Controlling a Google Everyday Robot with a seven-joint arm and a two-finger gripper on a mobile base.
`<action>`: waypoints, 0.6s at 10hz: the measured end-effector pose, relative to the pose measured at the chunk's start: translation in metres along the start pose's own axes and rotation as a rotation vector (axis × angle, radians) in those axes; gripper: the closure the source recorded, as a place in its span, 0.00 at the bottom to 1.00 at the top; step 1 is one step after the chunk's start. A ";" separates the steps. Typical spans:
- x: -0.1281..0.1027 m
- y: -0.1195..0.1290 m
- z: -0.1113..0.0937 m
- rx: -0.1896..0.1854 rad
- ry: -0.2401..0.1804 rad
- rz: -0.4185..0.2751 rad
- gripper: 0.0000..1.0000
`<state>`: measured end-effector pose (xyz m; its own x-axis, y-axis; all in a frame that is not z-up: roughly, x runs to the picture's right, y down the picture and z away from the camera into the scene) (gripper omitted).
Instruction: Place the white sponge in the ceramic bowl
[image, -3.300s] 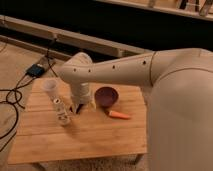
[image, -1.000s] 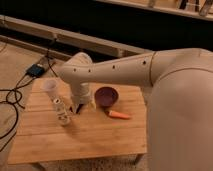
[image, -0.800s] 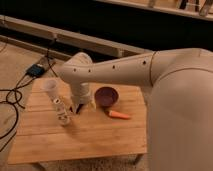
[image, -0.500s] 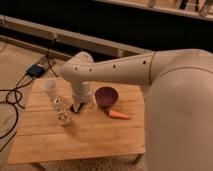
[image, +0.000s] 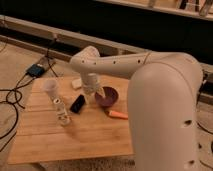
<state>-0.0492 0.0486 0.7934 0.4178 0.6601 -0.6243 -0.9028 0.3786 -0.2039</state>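
Note:
The white sponge (image: 76, 83) is a small off-white block lying on the wooden table (image: 75, 135) near its back edge. The ceramic bowl (image: 107, 97) is dark maroon and stands right of the table's middle. My big white arm reaches in from the right and bends down between the two. My gripper (image: 94, 94) hangs under the wrist, just right of the sponge and at the bowl's left rim. The wrist hides little of it.
A translucent cup (image: 51, 88) stands at the left. A small white patterned bottle (image: 62, 112) stands in front of it. A black flat object (image: 77, 103) lies left of the bowl, an orange carrot (image: 119, 114) in front of it. Cables and a box (image: 36, 70) lie on the floor at the left.
The wrist has shifted a little to the right, toward the bowl, and the sponge now shows to its left. The things on the table have not moved.

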 end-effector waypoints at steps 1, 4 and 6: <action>-0.019 -0.009 0.006 0.021 0.000 -0.086 0.35; -0.061 -0.021 0.023 0.051 0.001 -0.273 0.35; -0.079 -0.025 0.032 0.056 0.007 -0.354 0.35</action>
<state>-0.0568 0.0078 0.8716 0.7029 0.4775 -0.5272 -0.6951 0.6182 -0.3669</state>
